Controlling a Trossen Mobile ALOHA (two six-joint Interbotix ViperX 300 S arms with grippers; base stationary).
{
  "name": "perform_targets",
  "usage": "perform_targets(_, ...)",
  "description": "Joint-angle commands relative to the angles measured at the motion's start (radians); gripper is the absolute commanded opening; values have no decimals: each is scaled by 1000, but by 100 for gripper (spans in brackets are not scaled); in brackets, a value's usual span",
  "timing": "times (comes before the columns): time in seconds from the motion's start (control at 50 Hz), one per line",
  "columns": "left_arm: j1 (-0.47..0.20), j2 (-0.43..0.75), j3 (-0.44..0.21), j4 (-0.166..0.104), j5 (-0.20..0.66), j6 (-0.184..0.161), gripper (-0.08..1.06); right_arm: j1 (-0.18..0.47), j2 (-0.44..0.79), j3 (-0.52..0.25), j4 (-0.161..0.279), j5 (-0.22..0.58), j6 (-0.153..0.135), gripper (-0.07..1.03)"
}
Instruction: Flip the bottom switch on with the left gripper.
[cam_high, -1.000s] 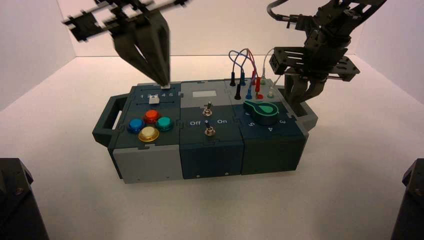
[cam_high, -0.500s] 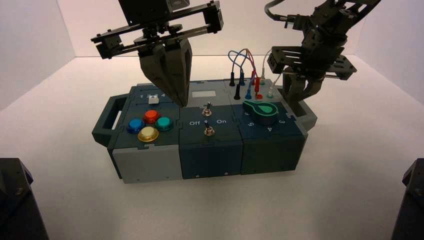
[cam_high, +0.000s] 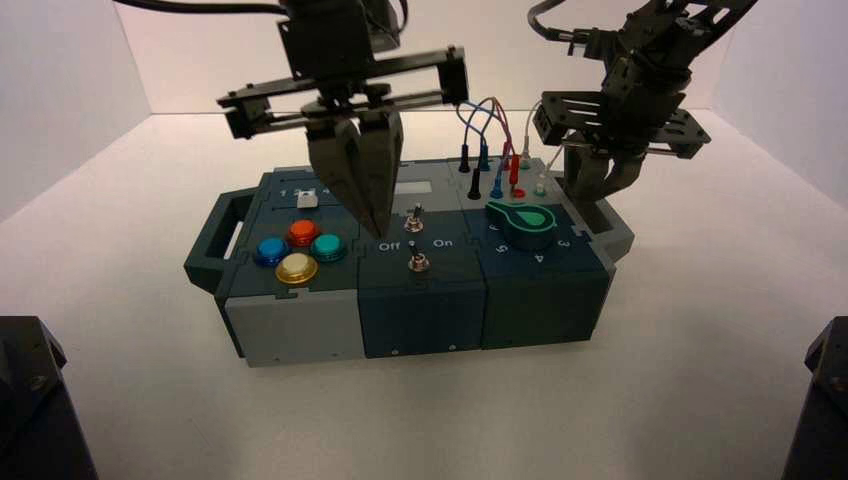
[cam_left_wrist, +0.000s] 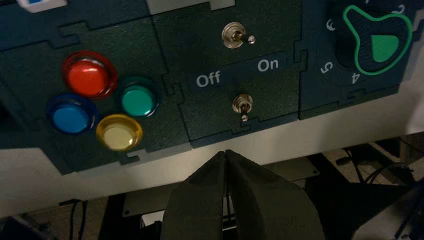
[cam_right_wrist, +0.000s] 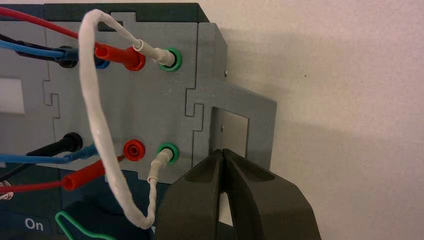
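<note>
One bottom switch (cam_high: 418, 262), middle of box (cam_high: 422, 318), close to the near edge. Four buttons (cam_high: 297, 268) left of it: yellow, blue, green, red. Left gripper (cam_high: 378, 233) just behind the switch and to its left, above the panel, apart from it; fingers closed together, nothing held. Top switch (cam_high: 414, 224) beyond the lettering, lever leaning to the On side. Right gripper (cam_right_wrist: 222, 151) idle over the right handle (cam_right_wrist: 260, 117), closed, empty

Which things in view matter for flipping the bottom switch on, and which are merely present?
For the job:
- small dark-levered toggle switch
- black left gripper

Merely present:
- green-outlined knob
- red round button
- black right gripper, parked over box's right handle
</note>
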Motion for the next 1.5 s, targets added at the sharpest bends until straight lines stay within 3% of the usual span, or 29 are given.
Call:
perform_targets(0.02,-11,21,-32,5,0,-5,-3,-3,21,5,-5,5,-12,-2)
perform_targets(0.32,-20,60,-37,15,-6,-5,-3,-3,23,5,-5,5,-12,-2)
perform_targets(1.5,-54,143,-100,17,2,-5,-3,-3,25,2,-5,5,-12,-2)
